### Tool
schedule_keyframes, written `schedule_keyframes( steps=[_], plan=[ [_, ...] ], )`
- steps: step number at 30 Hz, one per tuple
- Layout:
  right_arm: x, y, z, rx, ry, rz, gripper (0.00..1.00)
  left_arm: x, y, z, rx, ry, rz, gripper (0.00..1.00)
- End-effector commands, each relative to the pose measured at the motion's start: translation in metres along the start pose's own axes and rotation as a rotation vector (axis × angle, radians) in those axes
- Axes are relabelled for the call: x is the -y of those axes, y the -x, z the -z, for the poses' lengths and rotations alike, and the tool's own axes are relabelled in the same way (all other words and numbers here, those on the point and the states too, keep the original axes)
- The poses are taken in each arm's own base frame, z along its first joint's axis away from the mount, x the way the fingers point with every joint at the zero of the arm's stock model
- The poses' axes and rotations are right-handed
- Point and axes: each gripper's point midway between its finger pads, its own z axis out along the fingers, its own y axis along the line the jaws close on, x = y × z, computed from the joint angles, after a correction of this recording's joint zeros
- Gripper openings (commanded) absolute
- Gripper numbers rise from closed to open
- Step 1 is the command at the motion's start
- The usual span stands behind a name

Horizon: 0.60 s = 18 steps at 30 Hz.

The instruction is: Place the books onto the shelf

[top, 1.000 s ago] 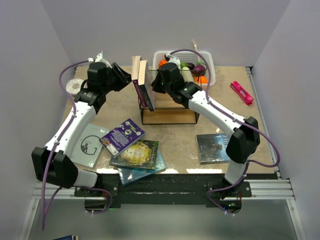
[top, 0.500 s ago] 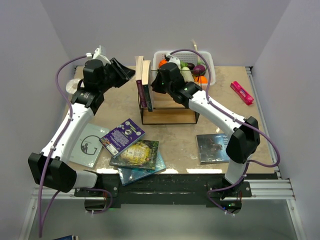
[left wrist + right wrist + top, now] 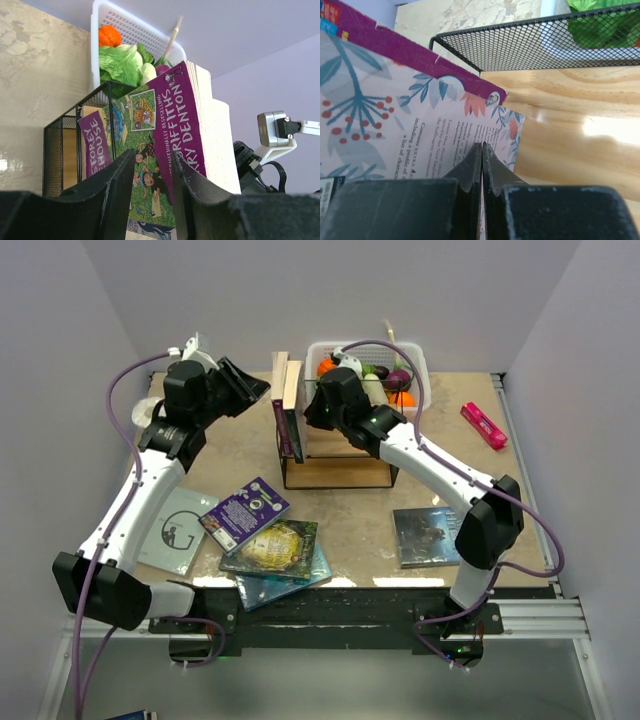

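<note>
Two books point(image 3: 285, 405) stand upright at the left end of the black wire shelf point(image 3: 335, 472). My left gripper point(image 3: 255, 388) hangs open just left of them, touching nothing. In the left wrist view its fingers point(image 3: 120, 185) frame the purple-spined book point(image 3: 175, 120), which stands beyond the gap. My right gripper point(image 3: 308, 412) is shut, and its tips point(image 3: 481, 146) press on the floral cover of the right-hand book point(image 3: 420, 130) inside the shelf. More books lie flat on the table: a purple one point(image 3: 245, 512), a green-gold one point(image 3: 272, 543), a teal-blue one point(image 3: 290, 580) and a dark blue-grey one point(image 3: 425, 535).
A white basket point(image 3: 418, 358) of vegetables stands right behind the shelf. A pink oblong object point(image 3: 483, 425) lies at the back right. A grey-white book point(image 3: 175, 530) lies under my left arm, with a tape roll point(image 3: 150, 412) at the far left.
My left gripper has moved up, off the books. The two books have gone from leaning left to standing nearly upright. The right gripper has stayed against them.
</note>
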Motion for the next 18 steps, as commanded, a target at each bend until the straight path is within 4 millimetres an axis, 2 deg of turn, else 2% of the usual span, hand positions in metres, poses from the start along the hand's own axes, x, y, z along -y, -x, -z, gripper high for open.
schedule_keyframes(
  steps=[1, 5, 10, 16, 17, 18],
  plan=[
    [-0.006, 0.019, 0.031, 0.044, 0.019, 0.012, 0.0, 0.004, 0.017, 0.013, 0.064, 0.007, -0.026, 0.41],
    [0.0, 0.021, 0.039, 0.053, 0.006, 0.022, 0.0, -0.004, 0.015, 0.011, 0.064, 0.031, -0.027, 0.41],
    [0.014, 0.013, 0.046, 0.049, -0.017, 0.04, 0.0, -0.008, 0.013, 0.01, 0.059, 0.041, -0.03, 0.41],
    [0.016, 0.008, 0.056, 0.035, 0.007, 0.066, 0.0, -0.014, 0.009, 0.011, 0.055, 0.056, -0.026, 0.41],
    [0.009, 0.004, 0.06, 0.014, 0.051, 0.081, 0.0, -0.017, 0.008, 0.011, 0.054, 0.063, -0.025, 0.41],
    [0.012, -0.008, 0.061, -0.022, 0.071, 0.11, 0.0, -0.019, 0.007, 0.012, 0.055, 0.069, -0.026, 0.41]
  ],
)
